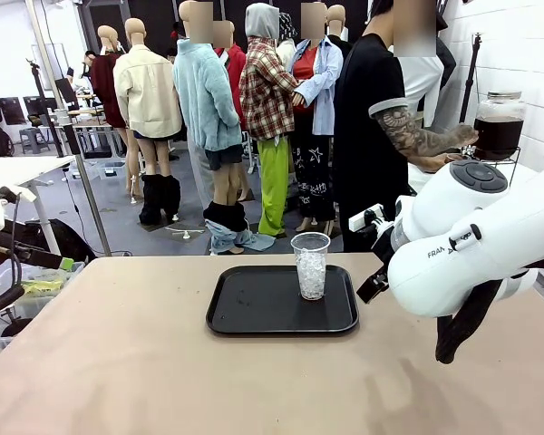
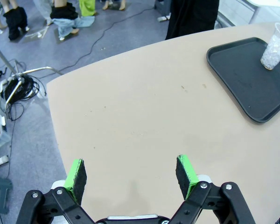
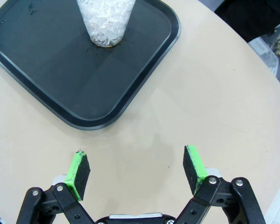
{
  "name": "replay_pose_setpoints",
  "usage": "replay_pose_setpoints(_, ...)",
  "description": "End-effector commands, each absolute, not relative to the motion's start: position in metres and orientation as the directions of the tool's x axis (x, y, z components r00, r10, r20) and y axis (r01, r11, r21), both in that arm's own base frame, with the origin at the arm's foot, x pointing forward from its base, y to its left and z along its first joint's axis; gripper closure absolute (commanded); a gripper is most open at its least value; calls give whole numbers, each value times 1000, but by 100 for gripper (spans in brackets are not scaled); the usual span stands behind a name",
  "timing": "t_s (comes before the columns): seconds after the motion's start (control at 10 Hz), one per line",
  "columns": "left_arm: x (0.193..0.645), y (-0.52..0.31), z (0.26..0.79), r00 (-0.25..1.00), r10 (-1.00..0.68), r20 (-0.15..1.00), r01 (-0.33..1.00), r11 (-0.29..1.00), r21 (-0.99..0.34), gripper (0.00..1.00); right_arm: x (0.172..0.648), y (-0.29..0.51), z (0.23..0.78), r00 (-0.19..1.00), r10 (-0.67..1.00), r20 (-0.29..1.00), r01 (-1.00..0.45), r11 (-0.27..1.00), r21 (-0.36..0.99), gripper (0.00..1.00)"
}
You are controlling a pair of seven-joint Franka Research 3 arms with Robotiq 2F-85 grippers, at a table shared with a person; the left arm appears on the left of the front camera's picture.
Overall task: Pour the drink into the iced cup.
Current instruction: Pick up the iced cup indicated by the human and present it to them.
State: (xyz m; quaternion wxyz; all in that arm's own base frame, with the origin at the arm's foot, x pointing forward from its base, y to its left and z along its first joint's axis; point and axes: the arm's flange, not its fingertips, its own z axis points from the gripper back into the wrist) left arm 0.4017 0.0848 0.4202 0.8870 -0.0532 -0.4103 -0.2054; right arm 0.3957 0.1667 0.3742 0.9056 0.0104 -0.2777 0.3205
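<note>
The iced cup [image 1: 310, 267], a clear plastic cup packed with white ice, stands upright on the back right part of a black tray [image 1: 254, 313]. The drink [image 1: 499, 134] is dark brown liquid in a lidded glass jar on a wire stand at the far right, off the table, with a person's hand [image 1: 458, 136] against it. My right gripper [image 3: 136, 163] hangs open over bare table just right of the tray [image 3: 46, 79], the iced cup [image 3: 106, 18] ahead of it. My left gripper [image 2: 130, 172] is open above the table's left part, far from the iced cup [image 2: 274, 46].
The right arm [image 1: 471, 245] bulks over the table's right side, close to the tray's right edge. A person in black stands at the far side, turned toward the jar. The beige table [image 1: 118, 362] ends at a rounded left edge with cables and boxes on the floor beyond [image 2: 18, 88].
</note>
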Motion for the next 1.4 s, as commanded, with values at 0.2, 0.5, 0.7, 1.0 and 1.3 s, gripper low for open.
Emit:
replay_pose_setpoints(0.2,401,85,417,574,-315,756,396,915,81,0,395,167,373,640,576,509,-588,793,-159,0)
replay_pose_setpoints(0.5,401,85,417,574,-315,756,396,915,81,0,395,167,373,640,576,509,-588,793,-159,0)
replay_pose_setpoints(0.7,401,85,417,574,-315,756,396,915,81,0,395,167,373,640,576,509,-588,793,-159,0)
replay_pose_setpoints(1.0,401,85,417,574,-315,756,396,915,81,0,395,167,373,640,576,509,-588,793,-159,0)
replay_pose_setpoints(1.3,401,85,417,574,-315,756,396,915,81,0,395,167,373,640,576,509,-588,793,-159,0)
